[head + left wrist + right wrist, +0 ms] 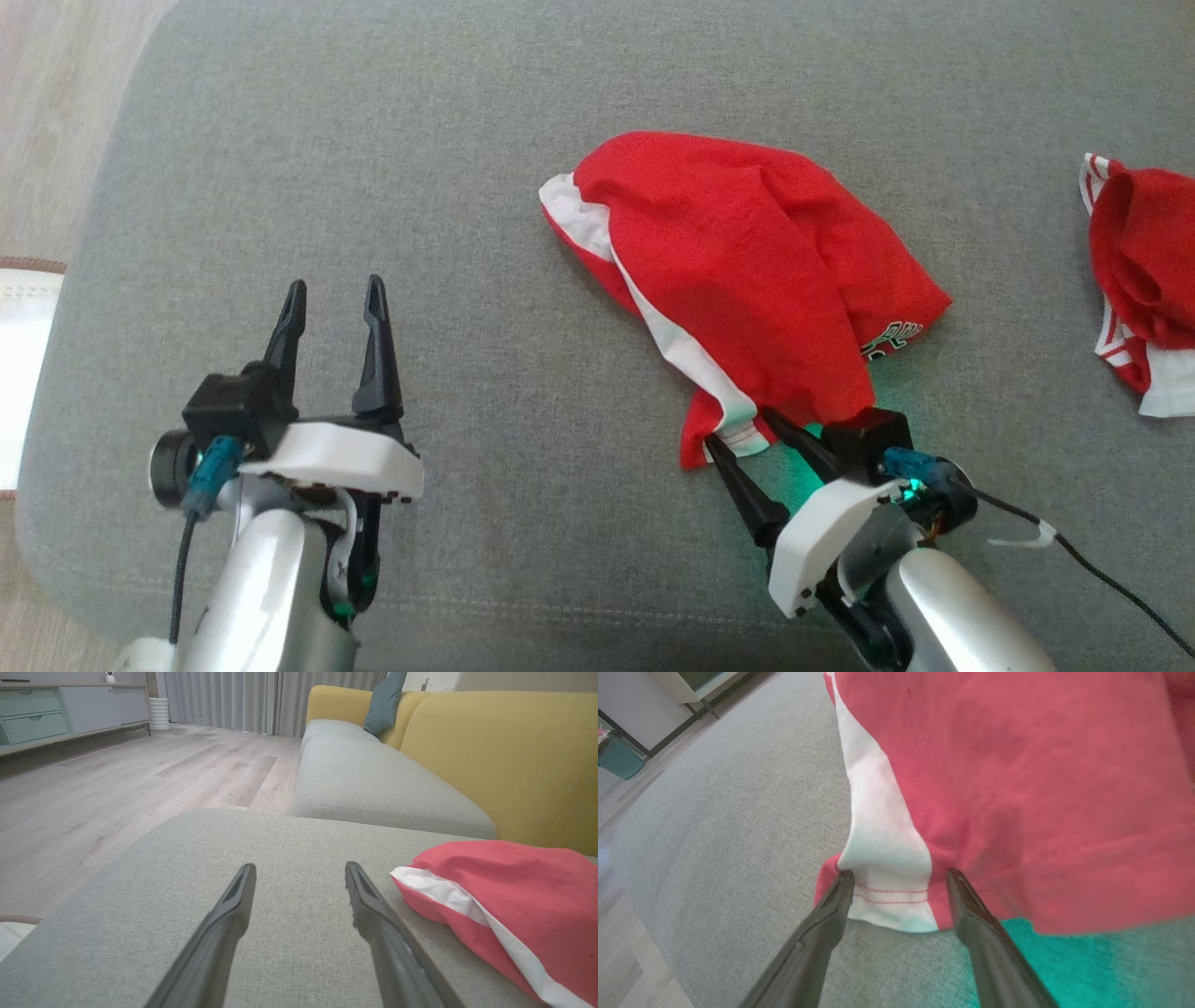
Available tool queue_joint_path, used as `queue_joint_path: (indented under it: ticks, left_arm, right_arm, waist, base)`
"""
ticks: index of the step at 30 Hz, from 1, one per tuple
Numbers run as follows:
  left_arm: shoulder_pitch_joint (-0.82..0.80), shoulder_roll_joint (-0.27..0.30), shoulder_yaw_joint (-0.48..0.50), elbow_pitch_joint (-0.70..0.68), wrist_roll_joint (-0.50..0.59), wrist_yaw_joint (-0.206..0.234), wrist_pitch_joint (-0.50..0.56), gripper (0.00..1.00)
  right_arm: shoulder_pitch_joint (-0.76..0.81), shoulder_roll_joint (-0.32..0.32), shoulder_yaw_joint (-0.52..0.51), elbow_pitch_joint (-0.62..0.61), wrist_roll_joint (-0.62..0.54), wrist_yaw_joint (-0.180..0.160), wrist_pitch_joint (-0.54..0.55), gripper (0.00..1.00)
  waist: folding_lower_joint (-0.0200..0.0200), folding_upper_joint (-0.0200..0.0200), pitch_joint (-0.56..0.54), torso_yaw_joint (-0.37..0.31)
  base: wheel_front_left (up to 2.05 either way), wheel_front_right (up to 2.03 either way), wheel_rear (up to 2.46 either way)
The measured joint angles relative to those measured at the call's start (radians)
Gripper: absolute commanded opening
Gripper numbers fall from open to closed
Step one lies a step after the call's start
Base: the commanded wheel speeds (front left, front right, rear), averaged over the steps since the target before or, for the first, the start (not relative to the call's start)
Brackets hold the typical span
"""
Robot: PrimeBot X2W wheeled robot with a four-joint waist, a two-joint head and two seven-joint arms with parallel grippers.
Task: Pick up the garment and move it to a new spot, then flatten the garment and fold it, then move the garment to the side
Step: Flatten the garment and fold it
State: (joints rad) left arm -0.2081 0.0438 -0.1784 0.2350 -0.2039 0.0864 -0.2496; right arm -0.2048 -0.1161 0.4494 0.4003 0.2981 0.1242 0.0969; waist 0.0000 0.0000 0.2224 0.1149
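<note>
A red garment (747,271) with white side stripes lies crumpled on the grey cushion (420,187). My right gripper (742,427) is open at the garment's near corner, its fingertips on either side of the white hem (892,896). The cloth lies between the jaws, which stand wide apart. My left gripper (336,291) is open and holds nothing, hovering over bare cushion well to the left of the garment (504,905). In the left wrist view its fingers (373,914) point along the cushion, with the garment's edge just to their right.
A second red and white garment (1144,280) lies at the cushion's far right edge. A yellow-backed sofa (490,751) with a teal pillow (383,702) stands beyond the cushion. Wood floor (117,779) lies to the left, and a black cable (1102,569) trails from my right wrist.
</note>
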Motion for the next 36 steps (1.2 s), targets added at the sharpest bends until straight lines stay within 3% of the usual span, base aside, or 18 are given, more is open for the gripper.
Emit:
queue_joint_path:
  ticks: [7,9,18,30,36]
  left_arm:
    - [-0.005,-0.001,0.0,0.003,0.0,0.001,0.0,1.0]
    - [-0.005,-0.001,0.0,0.003,0.0,0.002,0.0,1.0]
    - [-0.003,-0.002,0.01,0.009,0.0,0.0,0.0,1.0]
    - [0.0,-0.002,0.02,0.016,0.011,-0.02,0.0,1.0]
    - [-0.005,-0.002,-0.042,0.054,0.021,-0.076,0.0,1.0]
  right_arm:
    - [-0.015,-0.004,0.026,0.024,0.012,0.0,0.0,0.99]
    - [-0.023,-0.011,0.035,0.031,0.014,0.0,0.0,0.0]
    - [-0.033,-0.056,0.029,0.043,0.009,0.0,-0.001,0.0]
    - [0.045,-0.191,-0.197,-0.142,-0.068,0.0,0.015,0.0]
    - [0.057,-0.207,-0.272,-0.194,-0.082,0.0,0.026,0.0]
  waist:
    - [0.0,0.0,0.002,0.001]
    - [0.0,0.0,0.002,-0.002]
    - [0.0,0.0,-0.023,-0.037]
    - [0.0,0.0,-0.071,-0.14]
    - [0.0,0.0,-0.061,-0.171]
  base:
    - [0.0,0.0,0.0]
    - [0.0,0.0,0.0]
    - [0.0,0.0,0.0]
    - [0.0,0.0,0.0]
    - [0.0,0.0,0.0]
